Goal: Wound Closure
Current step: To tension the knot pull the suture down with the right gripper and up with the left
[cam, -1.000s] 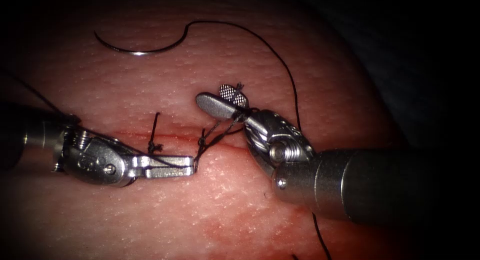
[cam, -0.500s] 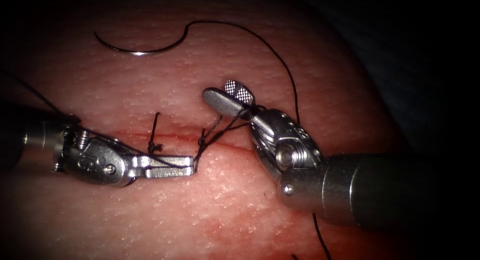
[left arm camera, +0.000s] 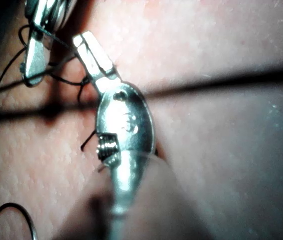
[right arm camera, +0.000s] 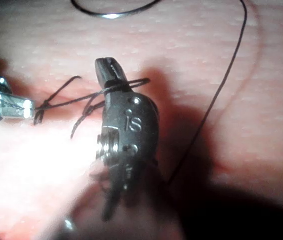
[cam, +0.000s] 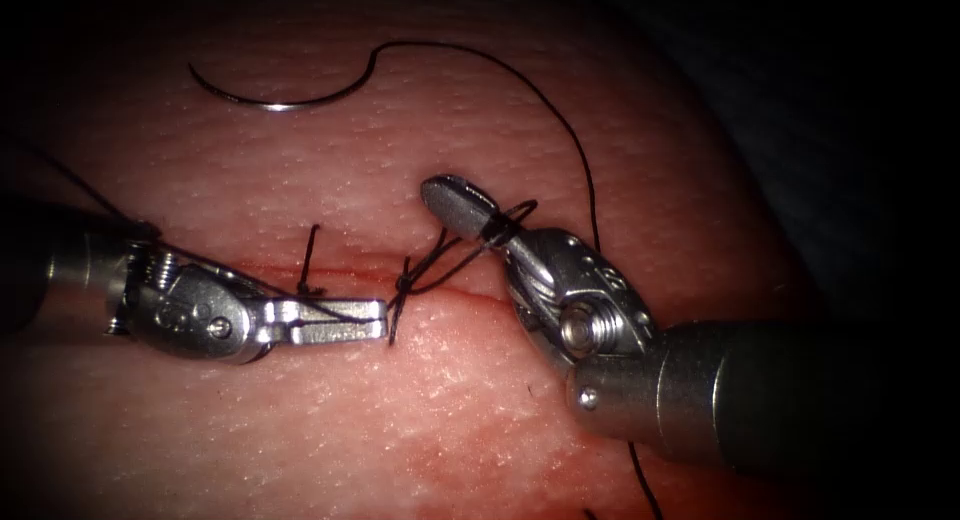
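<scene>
The curved needle (cam: 280,105) lies free on the tissue (cam: 330,180) beyond the cut (cam: 350,273), up on the left, and neither tool holds it. Its thread (cam: 585,180) arcs right and down behind the right tool. My left tool (cam: 380,320) is shut on the thread just beside the stitch's knot (cam: 403,280) at the cut. Two strands run from the knot up to my right tool (cam: 450,198), whose jaws are shut on the thread near their base. In the right wrist view the strands cross my right tool (right arm camera: 106,67); the left wrist view shows my left tool (left arm camera: 89,50).
An earlier stitch (cam: 310,270) with short upright tails stands on the cut to the left of the knot. Red fluid (cam: 480,460) stains the tissue in front of the cut. The tissue falls away into dark at the right.
The right tool's jaws have shut over the strands that lay in them, and the tool has slid slightly right and down. The left tool and the needle have stayed put.
</scene>
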